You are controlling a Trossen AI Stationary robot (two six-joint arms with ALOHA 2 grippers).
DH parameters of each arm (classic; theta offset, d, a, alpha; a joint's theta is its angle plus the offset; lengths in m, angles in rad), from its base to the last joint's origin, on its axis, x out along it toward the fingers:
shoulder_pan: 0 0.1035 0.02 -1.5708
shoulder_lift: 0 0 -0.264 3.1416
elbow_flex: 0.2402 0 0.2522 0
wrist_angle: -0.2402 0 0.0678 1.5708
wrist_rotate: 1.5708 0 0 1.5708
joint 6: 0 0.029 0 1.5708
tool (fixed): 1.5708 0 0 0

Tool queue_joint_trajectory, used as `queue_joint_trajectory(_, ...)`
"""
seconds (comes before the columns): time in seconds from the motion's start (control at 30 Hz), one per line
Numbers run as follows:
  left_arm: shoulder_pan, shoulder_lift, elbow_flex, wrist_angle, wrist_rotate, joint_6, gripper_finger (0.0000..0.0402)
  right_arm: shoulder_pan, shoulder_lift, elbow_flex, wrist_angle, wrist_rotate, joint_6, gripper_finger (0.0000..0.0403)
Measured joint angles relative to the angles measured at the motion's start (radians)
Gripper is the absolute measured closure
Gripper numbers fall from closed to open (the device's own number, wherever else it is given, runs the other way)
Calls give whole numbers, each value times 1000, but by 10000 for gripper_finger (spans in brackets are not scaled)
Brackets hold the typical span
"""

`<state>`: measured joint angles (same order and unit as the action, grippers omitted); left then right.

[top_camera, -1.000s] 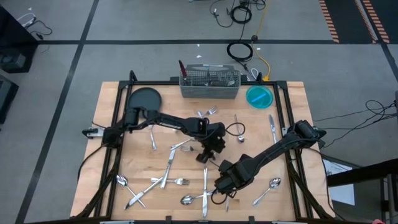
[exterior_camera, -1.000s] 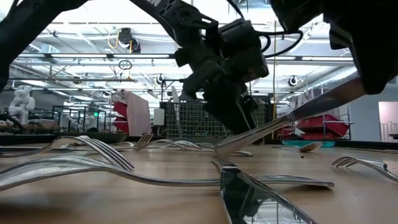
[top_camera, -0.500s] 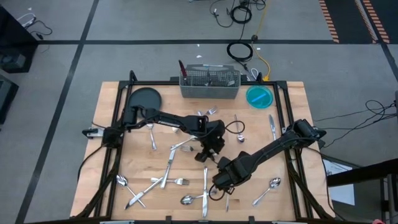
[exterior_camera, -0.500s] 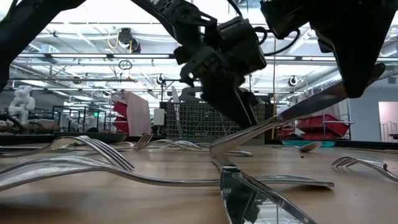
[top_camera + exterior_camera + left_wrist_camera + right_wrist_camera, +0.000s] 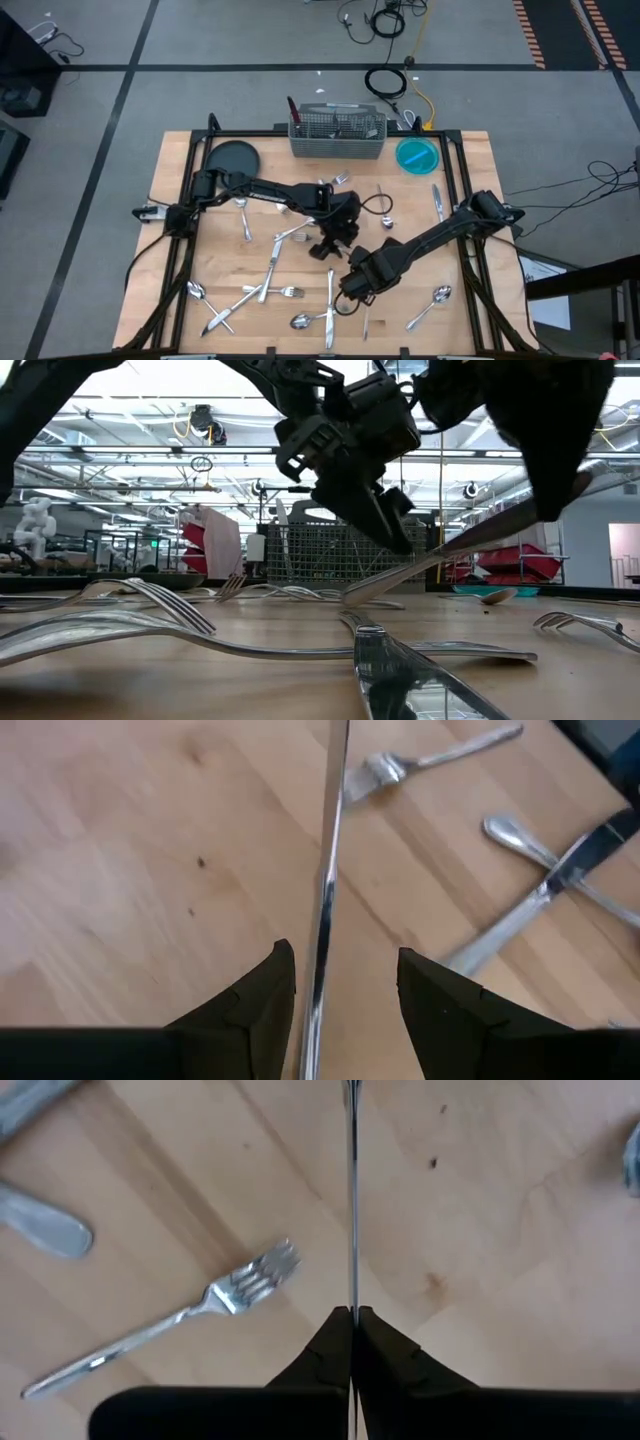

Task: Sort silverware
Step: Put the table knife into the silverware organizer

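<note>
My right gripper point(image 5: 352, 1320) is shut on a slim silver piece of silverware point(image 5: 351, 1200), seen edge-on. In the low view this piece point(image 5: 440, 555) slants down from the right gripper point(image 5: 555, 500) toward the tabletop. My left gripper point(image 5: 340, 970) is open at mid-table point(image 5: 325, 247), and its fingers stand on either side of the same piece point(image 5: 322, 920) without touching it. More forks, spoons and knives point(image 5: 265, 285) lie flat on the wooden table point(image 5: 180, 260). The right gripper point(image 5: 347, 290) is just nearer than the left. My right gripper pinches the slim piece between its two fingers at one end point(image 5: 351, 1302). The piece runs straight on past the fingertips. It slants downward, with its other end point(image 5: 350, 596) low over the table; whether that end touches the wood cannot be told.
A grey wire-mesh caddy point(image 5: 337, 135) stands at the far edge, with a dark round plate point(image 5: 231, 157) to its left and a blue dish point(image 5: 417, 154) to its right. A fork point(image 5: 225, 1295) lies under the right gripper. A spoon point(image 5: 430, 305) and a knife point(image 5: 437, 205) lie toward the right.
My right gripper has moved a little toward the far edge, carrying the slanted piece with it. My left gripper has risen slightly and shifted a little, its fingers still around the piece.
</note>
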<state>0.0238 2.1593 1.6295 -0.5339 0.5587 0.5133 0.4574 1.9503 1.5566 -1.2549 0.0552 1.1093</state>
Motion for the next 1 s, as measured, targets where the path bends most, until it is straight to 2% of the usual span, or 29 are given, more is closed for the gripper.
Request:
queue_joint_trajectory(0.27, -1, 0, 0, 79, -36, 1, 221, -19, 0, 0, 6, -1, -22, 403)
queue_joint_trajectory(0.37, -7, 7, -21, 152, -40, -1, 221, -20, -8, 0, 8, 0, -21, 403)
queue_joint_trajectory(0.73, -17, 21, -123, 212, -65, -8, 221, -26, -13, 0, 6, 0, -31, 403)
queue_joint_trajectory(1.0, -25, 21, -132, 308, -66, -62, 222, -36, -13, 0, 22, -2, -68, 403)
